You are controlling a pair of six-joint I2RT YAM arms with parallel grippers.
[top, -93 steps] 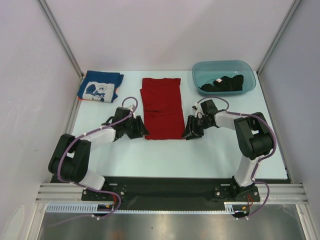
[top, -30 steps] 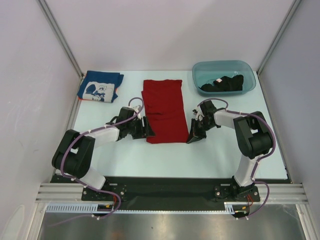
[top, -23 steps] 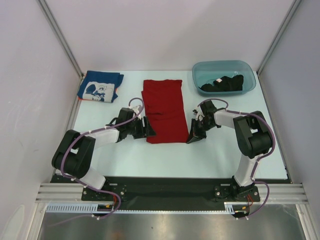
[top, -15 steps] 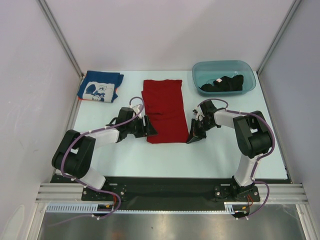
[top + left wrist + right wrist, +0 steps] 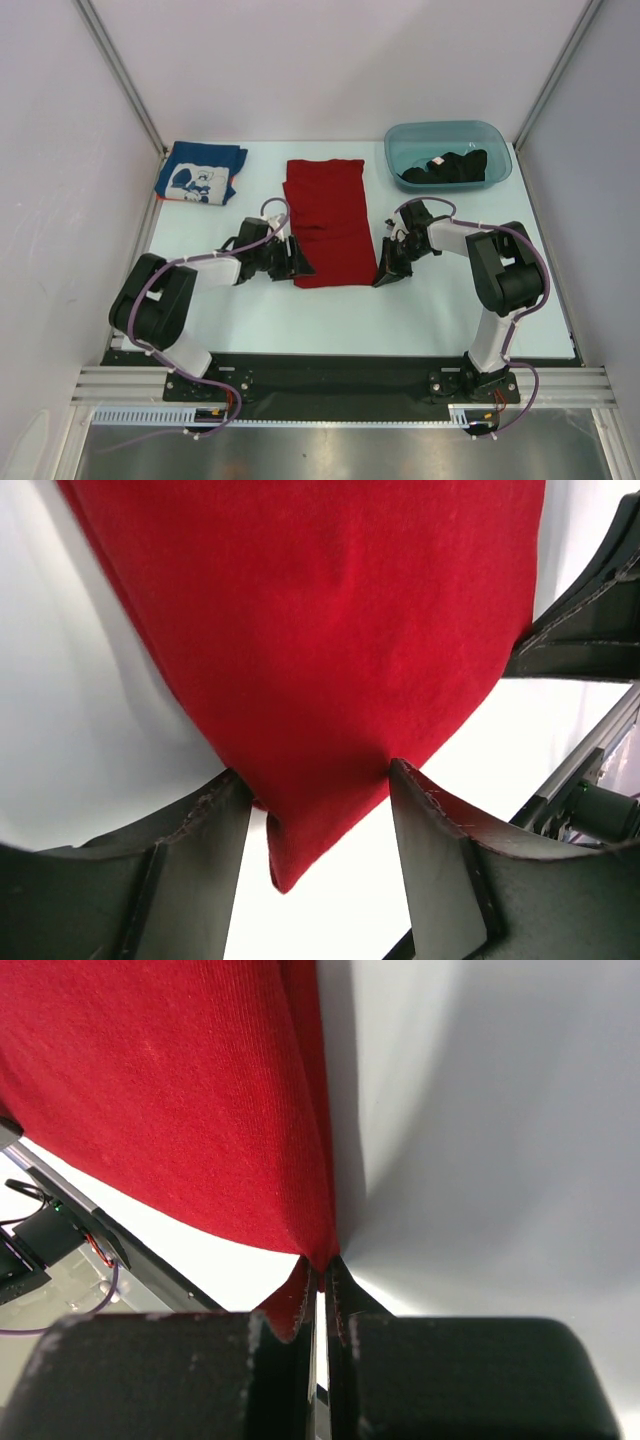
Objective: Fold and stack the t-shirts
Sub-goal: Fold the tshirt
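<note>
Fingers [image 5: 280, 1370] of the right gripper [image 5: 322, 1288] pinch one near corner of the red t-shirt [image 5: 325, 215], which lies flat at mid-table. The left gripper [image 5: 320, 810] stands parted around the other corner. At least four t-shirts: one red, one blue t-shirt [image 5: 200, 172] folded far-left on an orange-red one, one black t-shirt [image 5: 448, 165] in the teal tub [image 5: 400, 140].

Red t-shirt [image 5: 325, 220]: plain bright red, no print. Left of it, blue t-shirt [image 5: 200, 173]: blue with a white printed graphic. Right of it, tub [image 5: 445, 125]: translucent teal, holding a black t-shirt [image 5: 448, 166], plain black. Table [image 5: 330, 320] beneath: pale white.
</note>
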